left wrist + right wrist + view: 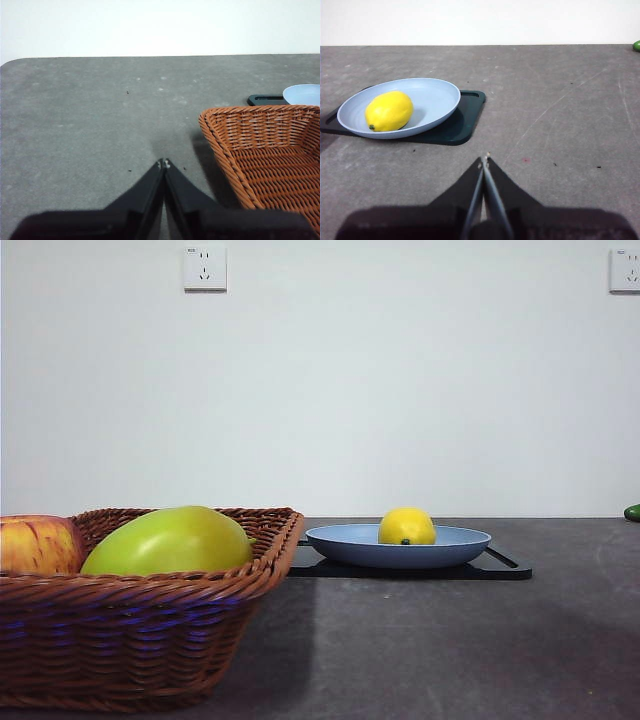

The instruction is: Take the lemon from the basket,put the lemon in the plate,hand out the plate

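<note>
left end effector [164,163] — jaws pressed together, holding nothing | right end effector [484,160] — jaws pressed together, holding nothing

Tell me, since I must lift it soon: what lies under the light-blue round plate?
A flat black rectangular tray lies under the light-blue round plate, which holds the small yellow lemon. The tray's middle is covered, so nothing there can be checked.
</note>
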